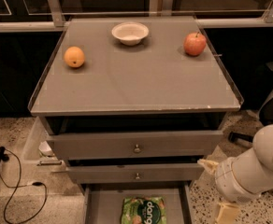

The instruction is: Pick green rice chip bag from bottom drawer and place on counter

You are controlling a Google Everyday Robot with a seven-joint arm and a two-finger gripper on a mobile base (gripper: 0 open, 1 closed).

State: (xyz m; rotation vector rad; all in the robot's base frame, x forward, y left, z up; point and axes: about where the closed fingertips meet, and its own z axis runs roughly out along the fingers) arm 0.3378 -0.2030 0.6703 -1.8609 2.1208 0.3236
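Observation:
The green rice chip bag (144,211) lies flat in the open bottom drawer (104,206), at the middle of its grey floor, with the white "dang" lettering facing up. The frame's bottom edge cuts off its lower part. My gripper (217,189), on the white arm, hangs at the lower right, beside the cabinet's right front corner. It is to the right of the bag, level with the bottom drawer, and does not touch the bag. The counter (136,87) is the grey top of the cabinet, above all the drawers.
On the counter are an orange (74,57) at left, a white bowl (130,33) at the back middle and a red apple (195,44) at right. Two knobbed drawers (137,148) above stand slightly open. Cables (15,190) lie on the floor at left. A chair base (241,136) is at right.

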